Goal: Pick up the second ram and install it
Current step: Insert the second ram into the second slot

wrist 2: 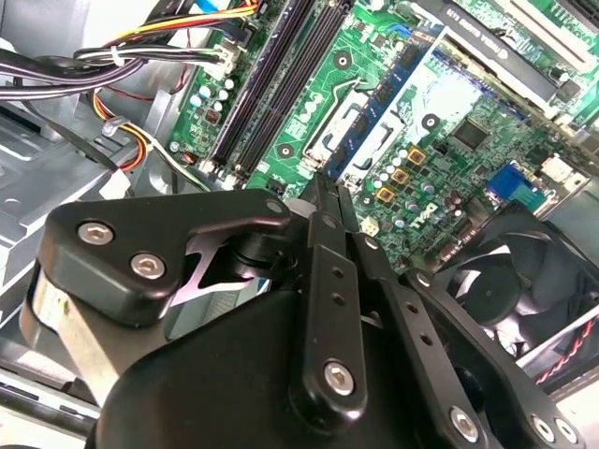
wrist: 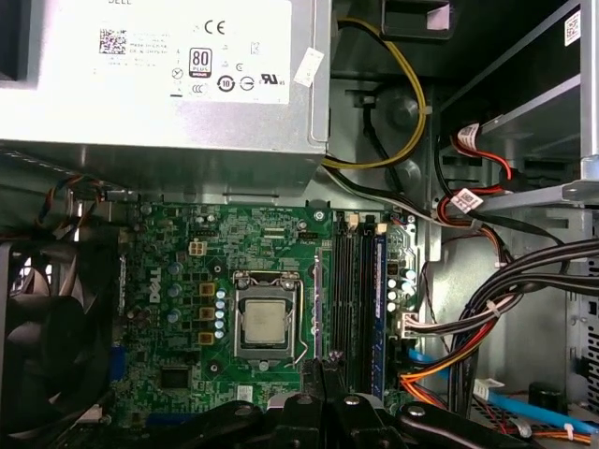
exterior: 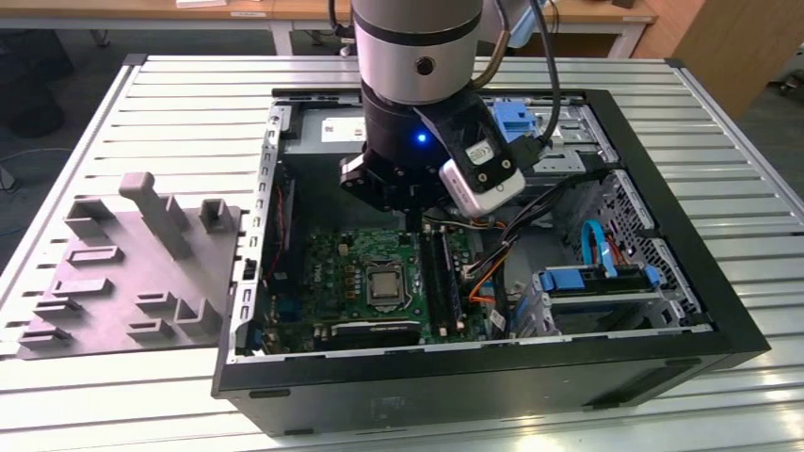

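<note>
Hanging low inside the open black computer case [exterior: 503, 386], my gripper [exterior: 412, 212] sits over the green motherboard [exterior: 329, 259]. In the exterior view it is at about one o'clock from the square metal processor socket [exterior: 380, 285]. The long black plastic slot rails [exterior: 436, 273] lie at three o'clock from that socket, just beside the spot under my fingertips.

My fingers are pressed together on the second ram [wrist 2: 398, 98], a long, thin blue circuit-board stick. In the second wrist view it runs out from under the gripper [wrist 2: 323, 182] tips, parallel to the slot rails [wrist 2: 271, 94] and across the edge of the processor socket [wrist 2: 342, 126]. The pinch point itself is hidden behind my fingers. The second ram is not seated in a rail; it is above the board.

In the first wrist view the gripper [wrist: 323, 367] points between the processor socket [wrist: 265, 323] and the slot rails [wrist: 348, 299]. Another blue stick [wrist: 379, 309] stands upright in the rail nearest the bundle of coloured cables [wrist: 468, 327]. A round black fan [wrist: 47, 346] sits at the far side of the board from those cables.

The computer case rests on a slatted metal table [exterior: 188, 104], with a grey moulded tray [exterior: 126, 282] at nine o'clock from it.
</note>
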Tool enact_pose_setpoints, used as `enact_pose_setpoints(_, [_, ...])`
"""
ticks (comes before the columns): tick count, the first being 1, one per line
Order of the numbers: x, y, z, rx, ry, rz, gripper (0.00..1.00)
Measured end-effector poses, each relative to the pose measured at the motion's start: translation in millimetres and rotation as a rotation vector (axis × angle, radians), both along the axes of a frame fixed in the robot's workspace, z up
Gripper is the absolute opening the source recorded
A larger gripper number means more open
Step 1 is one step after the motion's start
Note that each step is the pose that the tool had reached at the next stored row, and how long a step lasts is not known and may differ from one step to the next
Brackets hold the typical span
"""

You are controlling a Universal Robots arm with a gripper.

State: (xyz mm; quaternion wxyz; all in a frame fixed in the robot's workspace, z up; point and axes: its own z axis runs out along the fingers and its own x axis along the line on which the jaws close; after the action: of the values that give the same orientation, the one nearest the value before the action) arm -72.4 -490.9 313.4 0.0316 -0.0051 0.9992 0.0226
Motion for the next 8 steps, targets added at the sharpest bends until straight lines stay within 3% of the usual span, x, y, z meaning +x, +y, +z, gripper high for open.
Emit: enact_pose_setpoints(8, [13.2, 0.0, -3.1, 0.0011, 0.0075, 0.000, 0.11])
